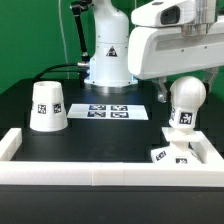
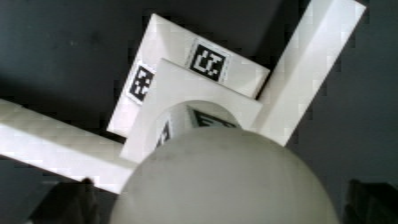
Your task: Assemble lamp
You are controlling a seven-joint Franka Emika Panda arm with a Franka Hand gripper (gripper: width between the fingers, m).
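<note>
- Hand (image 1: 181, 82): upper right of the exterior frame, directly above the bulb. The fingers are spread wide and pinch nothing. In the wrist view their dark tips sit to either side of the bulb's dome, with a gap on each side.
- Bulb (image 1: 186, 100): right of centre in the exterior frame, upright on the base, with a tag on its neck. Its rounded top is just under the hand. I cannot tell whether the two touch.
- Base (image 1: 170, 152): lower right of the exterior frame, tucked into the corner of the rail (image 1: 100, 176). The wrist view shows its angular edge lying tight against both white rail legs where they meet. There is no free room on those two sides. The sides facing the open worktop are unobstructed.
- Shade (image 1: 46, 105): left of centre in the exterior frame, standing wide mouth down with its tag facing the camera. It is well apart from the base and clear of the left rail leg.
- Marker board (image 1: 108, 111): flat at the centre of the frame, near the shade and on the exterior view's right of it.
- Worktop (image 1: 100, 140): a broad bare black stretch lies between shade, marker board, front rail and base.
- Arm pedestal (image 1: 108, 55): upper centre, behind the marker board.
</note>
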